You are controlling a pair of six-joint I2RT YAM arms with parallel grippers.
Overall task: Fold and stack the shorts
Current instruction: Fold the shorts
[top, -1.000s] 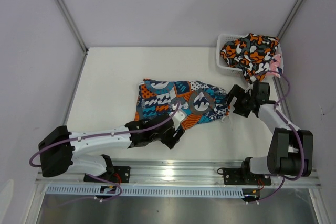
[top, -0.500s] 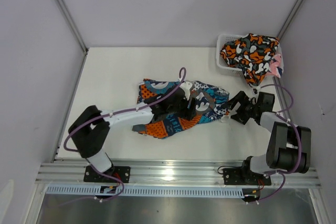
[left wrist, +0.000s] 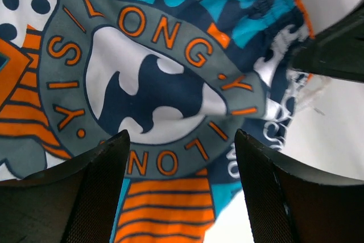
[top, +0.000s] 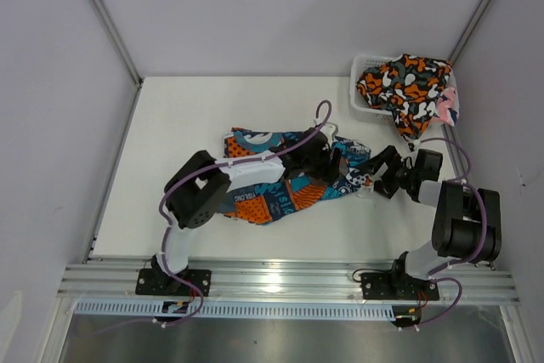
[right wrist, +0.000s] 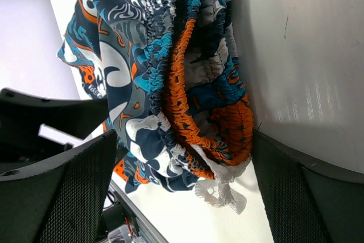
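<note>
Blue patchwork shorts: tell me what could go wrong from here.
1. The left gripper and right gripper, both open, sit close together over the blue patchwork shorts; they could collide.
2. The waistband is bunched, so the right gripper might pinch one layer only, skewing the fold.

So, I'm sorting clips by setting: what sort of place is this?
Probably a robotics lab test cell, not a home: a white table enclosed by plain panels, the left arm and right arm bolted to an aluminium rail, with patchwork shorts and a mesh basket as props.
</note>
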